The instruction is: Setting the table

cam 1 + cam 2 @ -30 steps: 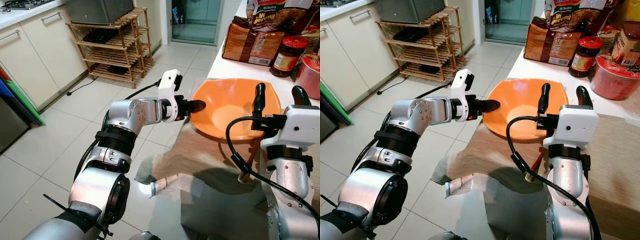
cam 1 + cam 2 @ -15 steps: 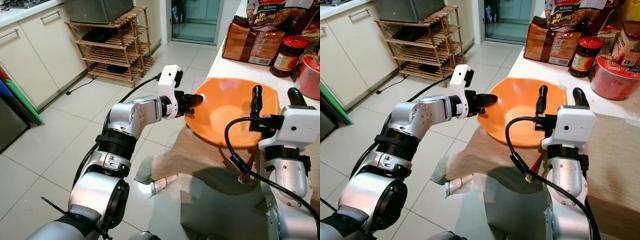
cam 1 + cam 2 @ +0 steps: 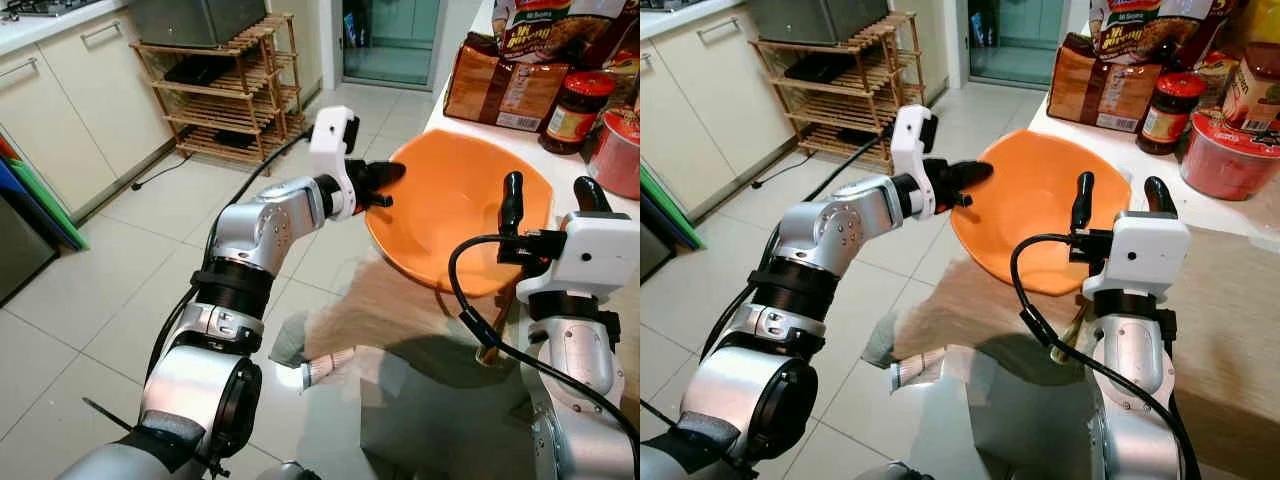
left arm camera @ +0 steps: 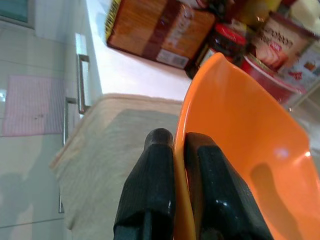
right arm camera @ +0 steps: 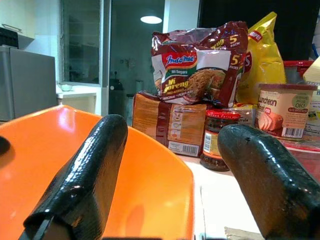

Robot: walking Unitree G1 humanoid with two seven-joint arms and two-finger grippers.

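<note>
An orange bowl (image 3: 455,215) hangs tilted above the near corner of the table, its left rim lifted. My left gripper (image 3: 383,182) is shut on that rim; in the left wrist view both black fingers (image 4: 150,185) pinch the orange edge (image 4: 235,125). My right gripper (image 3: 547,190) stands open just in front of the bowl's near side, fingers pointing forward, nothing between them. In the right wrist view the bowl (image 5: 115,190) lies low behind the two spread fingers (image 5: 80,185). A beige cloth (image 3: 400,310) covers the table corner under the bowl.
At the back of the white table stand a brown bread pack (image 3: 505,88), a red-lidded jar (image 3: 572,112), a red cup noodle tub (image 3: 620,150) and noodle bags (image 5: 197,65). A wooden shoe rack (image 3: 225,90) and cabinets line the tiled floor on the left.
My left gripper has risen and pulled back a little with the bowl's rim, tipping the bowl steeper. The right gripper has barely moved.
</note>
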